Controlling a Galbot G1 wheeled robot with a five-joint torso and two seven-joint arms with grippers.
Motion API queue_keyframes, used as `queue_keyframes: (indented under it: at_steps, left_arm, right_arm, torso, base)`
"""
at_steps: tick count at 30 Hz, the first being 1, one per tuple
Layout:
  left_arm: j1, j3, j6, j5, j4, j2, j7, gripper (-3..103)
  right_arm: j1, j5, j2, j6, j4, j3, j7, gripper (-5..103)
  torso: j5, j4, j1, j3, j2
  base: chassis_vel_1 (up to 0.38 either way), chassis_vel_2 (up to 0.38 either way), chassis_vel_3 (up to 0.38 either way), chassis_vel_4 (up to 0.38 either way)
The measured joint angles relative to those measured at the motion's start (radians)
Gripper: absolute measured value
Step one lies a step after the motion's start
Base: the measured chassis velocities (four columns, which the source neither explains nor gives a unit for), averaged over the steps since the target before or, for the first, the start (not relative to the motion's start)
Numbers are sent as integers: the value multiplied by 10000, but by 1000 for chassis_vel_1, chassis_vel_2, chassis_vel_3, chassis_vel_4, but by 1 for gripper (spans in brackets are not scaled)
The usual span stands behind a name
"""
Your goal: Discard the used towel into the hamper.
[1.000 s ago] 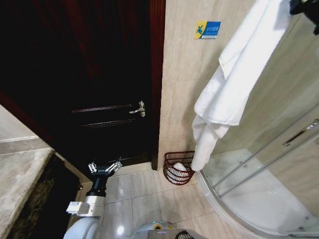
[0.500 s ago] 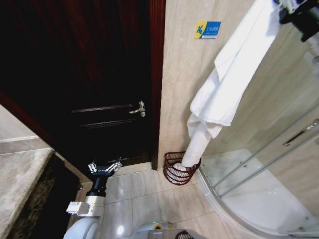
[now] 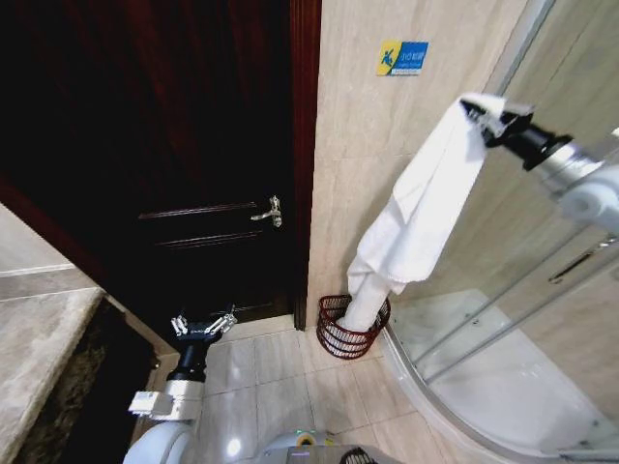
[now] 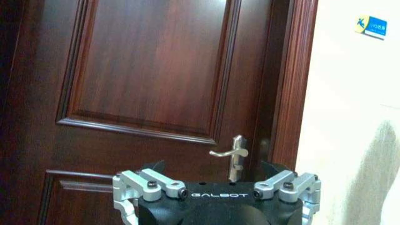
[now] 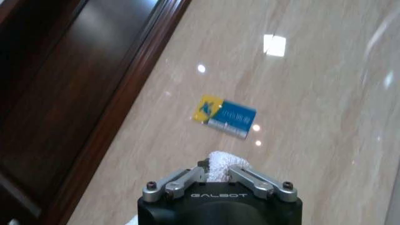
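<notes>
Towel, long, white and terry-cloth (image 3: 416,222), hangs from our right gripper (image 3: 486,113), whose fingers are clamped on its top corner up beside the tiled wall, well above the hamper. The wrist camera on that arm confirms the pinch: a tuft of white cloth (image 5: 224,165) sticks out between the closed metal fingers (image 5: 187,180), with the small blue and yellow wall sign (image 5: 225,116) just beyond. From the grip the cloth drapes down in folds, and its lower end drops inside the small round reddish-brown wire hamper (image 3: 340,341), which stands on the pale tiled floor (image 3: 280,387) against the wall, between the dark wooden door (image 3: 184,164) and the curved glass shower enclosure (image 3: 503,319). The part of the towel within the rim fills the middle of the basket; what else lies under it we cannot tell. Our left gripper (image 3: 202,326) sits low, well to the door side of the hamper, with its fingers spread apart and holding nothing, and its own camera faces the silver lever door handle (image 4: 232,156).
</notes>
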Motion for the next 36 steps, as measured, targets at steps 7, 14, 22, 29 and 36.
queue_keyframes:
  at_steps: [7, 14, 22, 29, 36]
  left_arm:
    - [0, 0, 0, 0, 0, 0, 0, 100]
    - [0, -1, 0, 0, 0, -1, 0, 100]
    - [0, 0, 0, 0, 0, 0, 0, 100]
    - [0, -1, 0, 0, 0, 0, 0, 100]
    - [0, 0, 0, 0, 0, 0, 0, 100]
  right_arm:
    - [-1042, -130, -154, 240, -127, 114, 0, 2]
    - [-2539, -302, -766, 616, -632, 1079, 0, 2]
    - [-7125, -868, -2449, 1106, -1827, 5265, 179, 2]
    - [-7296, -1220, -2595, 751, -1381, 5524, 746, 2]
    - [-7253, -1222, -2922, 787, -1965, 5314, 749, 2]
  torso:
    - [-1, -1, 0, 0, 0]
    - [-2, 0, 0, 0, 0]
    - [12, 5, 3, 4, -2]
    - [-12, -1, -1, -2, -1]
    - [4, 1, 0, 0, -2]
  base:
    - [0, 0, 0, 0]
    - [0, 0, 0, 0]
    - [0, 0, 0, 0]
    - [0, 0, 0, 0]
    - [0, 0, 0, 0]
